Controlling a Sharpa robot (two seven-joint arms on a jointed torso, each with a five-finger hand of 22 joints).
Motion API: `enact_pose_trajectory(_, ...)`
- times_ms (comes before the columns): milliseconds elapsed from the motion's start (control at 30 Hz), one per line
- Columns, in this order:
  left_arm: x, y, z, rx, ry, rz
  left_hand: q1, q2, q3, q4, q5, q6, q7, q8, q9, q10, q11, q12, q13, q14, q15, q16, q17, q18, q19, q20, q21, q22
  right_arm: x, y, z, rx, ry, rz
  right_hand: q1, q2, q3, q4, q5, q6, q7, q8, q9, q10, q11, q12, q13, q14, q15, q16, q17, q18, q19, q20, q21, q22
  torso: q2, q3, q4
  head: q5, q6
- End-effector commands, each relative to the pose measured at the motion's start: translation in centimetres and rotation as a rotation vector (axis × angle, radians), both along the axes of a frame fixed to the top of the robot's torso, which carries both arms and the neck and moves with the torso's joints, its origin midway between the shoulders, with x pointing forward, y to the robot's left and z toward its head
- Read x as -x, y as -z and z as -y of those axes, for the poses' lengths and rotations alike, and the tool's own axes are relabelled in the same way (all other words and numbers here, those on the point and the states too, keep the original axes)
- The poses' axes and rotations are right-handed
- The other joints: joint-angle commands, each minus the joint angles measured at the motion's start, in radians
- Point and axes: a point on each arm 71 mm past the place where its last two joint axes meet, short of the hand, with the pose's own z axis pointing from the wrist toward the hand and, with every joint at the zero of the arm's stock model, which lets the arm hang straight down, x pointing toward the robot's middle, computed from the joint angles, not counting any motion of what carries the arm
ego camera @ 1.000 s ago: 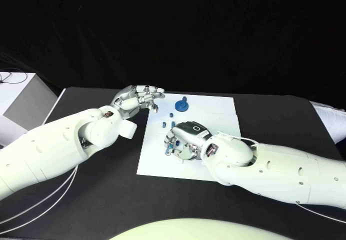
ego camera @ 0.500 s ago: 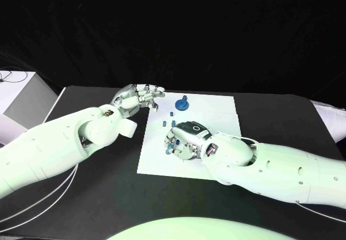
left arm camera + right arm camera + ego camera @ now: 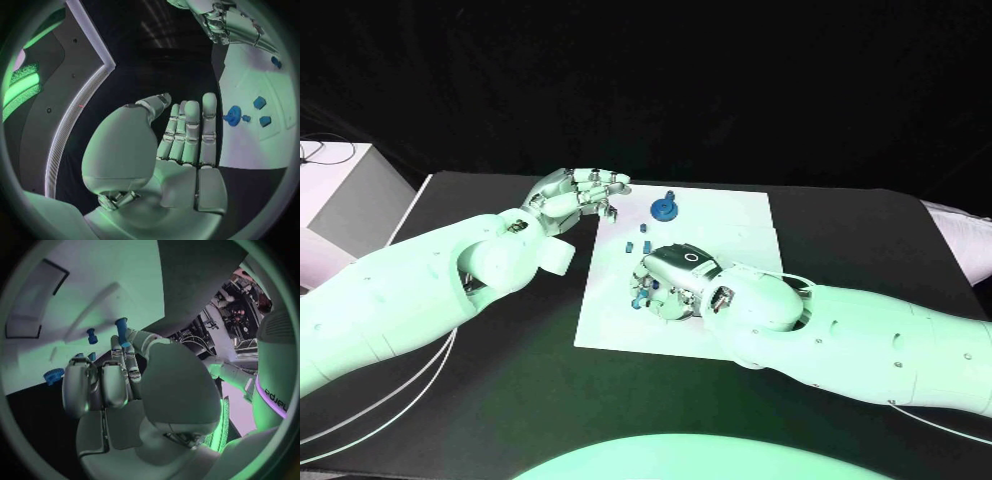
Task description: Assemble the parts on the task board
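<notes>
The white task board (image 3: 733, 225) lies in the middle of the black table. A round blue part (image 3: 665, 209) stands near its far edge, with small blue parts (image 3: 640, 240) just in front of it. My right hand (image 3: 669, 280) hovers low over the board's left half. In the right wrist view it pinches a blue peg (image 3: 121, 332) between the thumb and a fingertip. My left hand (image 3: 574, 196) hangs by the board's far left corner, its fingers (image 3: 187, 130) straight and holding nothing. The left wrist view shows the round blue part (image 3: 232, 115) on the board (image 3: 250, 145).
A white box (image 3: 343, 205) stands at the table's far left edge. More small blue parts (image 3: 92, 336) lie on the board beyond my right hand's fingers. Bare black table (image 3: 516, 380) stretches in front of the board.
</notes>
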Motion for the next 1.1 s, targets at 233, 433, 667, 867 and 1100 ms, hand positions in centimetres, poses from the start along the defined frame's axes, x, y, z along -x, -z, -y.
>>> enact_pose_trajectory(233,0.1,-0.12,0.23,0.009,0.019,0.008,-0.003,0.006,-0.002,0.007,0.001,-0.002,0.003,-0.004,-0.002,0.0,0.004,-0.005,0.0,0.0,0.01,0.0,0.002,0.014,0.007,0.003,-0.004,0.001,-0.05,0.42,-0.23,0.033,-0.024,-0.017,-0.021,0.003,0.031,-0.043,0.013,-0.011,0.011,-0.002,0.002,0.046,-0.046,-0.009,0.033,0.006,0.002,-0.009,-0.014,0.001,0.001,-0.004,-0.025,0.031,0.0,0.0004,-0.0006,0.0,-0.002)
enact_pose_trajectory(433,0.09,-0.11,0.16,0.007,0.016,0.007,-0.003,0.006,-0.002,0.007,0.001,-0.001,0.003,-0.005,-0.002,0.004,0.003,-0.003,0.001,-0.001,0.009,-0.001,0.002,0.015,0.007,0.003,-0.005,0.001,-0.04,0.63,-0.46,0.004,-0.052,-0.044,-0.13,-0.086,-0.055,-0.007,0.111,-0.146,0.034,-0.082,-0.028,-0.087,-0.012,-0.062,0.001,-0.005,0.032,-0.023,-0.049,0.023,-0.042,0.024,-0.129,-0.048,0.001,0.0011,0.0008,0.003,-0.005)
enact_pose_trajectory(667,0.09,-0.1,0.11,0.006,0.015,0.007,-0.003,0.006,-0.002,0.007,0.001,-0.001,0.003,-0.005,-0.002,0.004,0.003,-0.003,0.001,-0.001,0.009,-0.001,0.002,0.015,0.007,0.003,-0.005,0.001,-0.12,0.63,-0.31,-0.014,-0.048,-0.042,-0.114,-0.074,-0.119,-0.004,0.096,-0.166,0.035,-0.098,-0.036,-0.133,-0.008,-0.055,-0.008,-0.016,0.034,-0.041,-0.086,0.034,-0.062,0.028,-0.189,-0.093,-0.001,-0.0002,-0.0003,0.003,-0.004)
enact_pose_trajectory(867,0.09,-0.11,0.01,0.004,0.012,0.007,-0.002,0.005,-0.002,0.007,0.001,-0.001,0.003,-0.005,-0.002,0.003,0.003,-0.004,0.001,-0.001,0.009,-0.001,0.002,0.015,0.007,0.003,-0.006,0.001,-0.24,0.45,0.06,-0.04,-0.029,-0.026,-0.106,-0.069,-0.129,-0.003,0.098,-0.165,0.037,-0.099,-0.038,-0.141,-0.007,-0.052,-0.008,-0.02,0.035,-0.048,-0.102,0.037,-0.067,0.029,-0.204,-0.104,-0.001,0.0011,-0.0009,0.003,-0.004)
enact_pose_trajectory(1100,0.08,-0.09,-0.07,0.003,0.012,0.006,-0.002,0.005,-0.002,0.007,0.001,-0.001,0.003,-0.005,-0.002,0.003,0.003,-0.004,0.001,-0.001,0.009,-0.001,0.002,0.015,0.007,0.003,-0.006,0.001,-0.32,0.19,0.42,-0.073,-0.007,-0.005,-0.081,-0.057,-0.178,0.003,0.1,-0.172,0.041,-0.109,-0.046,-0.182,0.0,-0.045,-0.01,-0.031,0.04,-0.063,-0.13,0.044,-0.081,0.034,-0.249,-0.137,0.0,0.0012,-0.0006,0.003,0.0)
